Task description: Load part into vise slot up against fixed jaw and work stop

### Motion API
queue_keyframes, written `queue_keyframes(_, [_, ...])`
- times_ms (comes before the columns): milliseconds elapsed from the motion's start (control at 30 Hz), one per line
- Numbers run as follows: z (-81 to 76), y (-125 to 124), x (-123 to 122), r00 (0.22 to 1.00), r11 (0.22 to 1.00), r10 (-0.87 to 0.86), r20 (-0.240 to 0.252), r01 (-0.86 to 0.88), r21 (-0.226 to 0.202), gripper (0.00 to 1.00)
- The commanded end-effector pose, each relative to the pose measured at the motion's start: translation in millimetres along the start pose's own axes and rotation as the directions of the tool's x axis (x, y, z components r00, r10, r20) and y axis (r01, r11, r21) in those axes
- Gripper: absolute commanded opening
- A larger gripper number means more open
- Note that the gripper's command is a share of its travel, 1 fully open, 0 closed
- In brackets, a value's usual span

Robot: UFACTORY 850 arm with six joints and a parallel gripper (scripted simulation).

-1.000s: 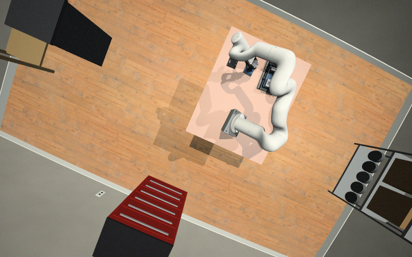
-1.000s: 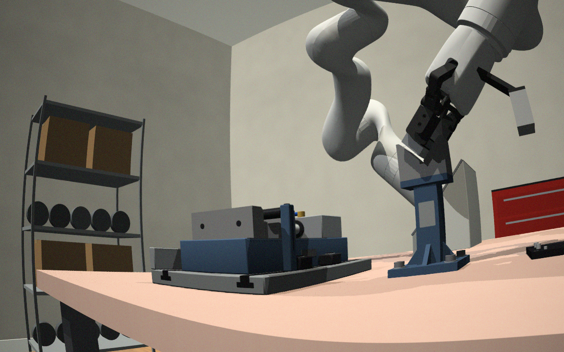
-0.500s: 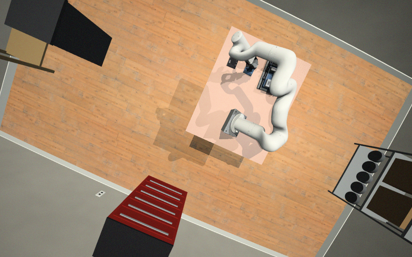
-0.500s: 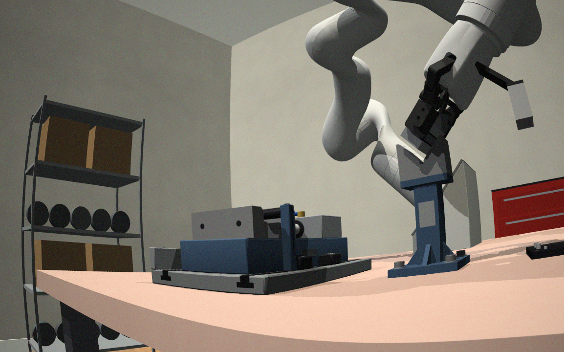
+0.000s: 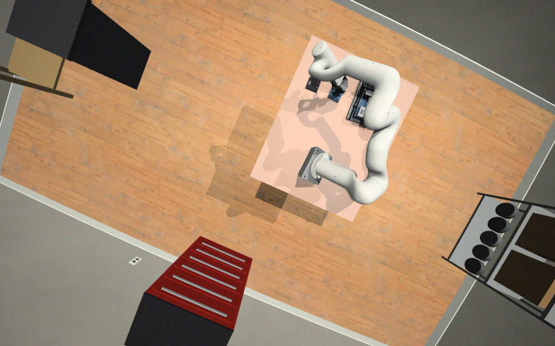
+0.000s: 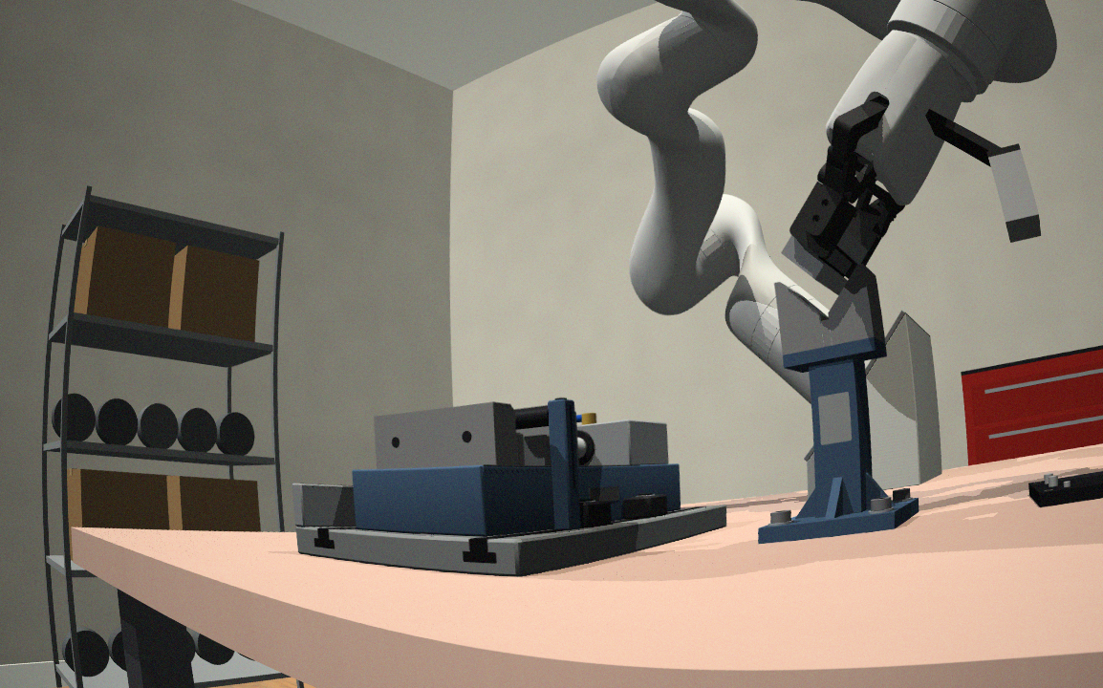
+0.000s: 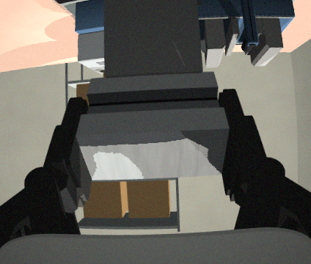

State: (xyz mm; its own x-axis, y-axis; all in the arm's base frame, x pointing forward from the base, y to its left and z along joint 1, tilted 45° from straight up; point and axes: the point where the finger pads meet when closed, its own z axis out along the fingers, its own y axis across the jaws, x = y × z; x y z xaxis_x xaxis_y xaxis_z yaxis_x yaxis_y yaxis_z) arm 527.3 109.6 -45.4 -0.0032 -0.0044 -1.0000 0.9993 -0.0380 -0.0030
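My gripper (image 6: 839, 261) is shut on the part (image 7: 151, 139), a grey block, across its width. In the wrist view the black fingers press on both of the part's sides. The gripper is tilted and holds the part (image 6: 825, 271) just above the notch of the V-block (image 6: 829, 329), a grey V on a blue post. I cannot tell whether the part still touches the notch. The vise (image 6: 504, 479), blue and grey with open jaws, stands on its base to the left of the V-block. The black infeed plate (image 6: 1094, 484) lies at the right and carries no block.
The V-block's blue foot (image 6: 837, 517) is bolted to the table between the vise and the infeed plate. The arm's base (image 5: 312, 165) is at the table's other end. A shelf rack (image 6: 162, 427) and a red tool cabinet (image 6: 1060, 401) stand off the table.
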Motion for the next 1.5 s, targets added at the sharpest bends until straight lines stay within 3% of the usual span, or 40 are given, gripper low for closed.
queue_keyframes(0, [-2.1,0.5,-1.9,1.000,1.000,0.002,-0.001,-0.002,-0.001,0.00])
queue_keyframes(1467, [-5.7,0.5,-5.6,1.000,1.000,0.002,-0.001,-0.002,-0.001,0.00])
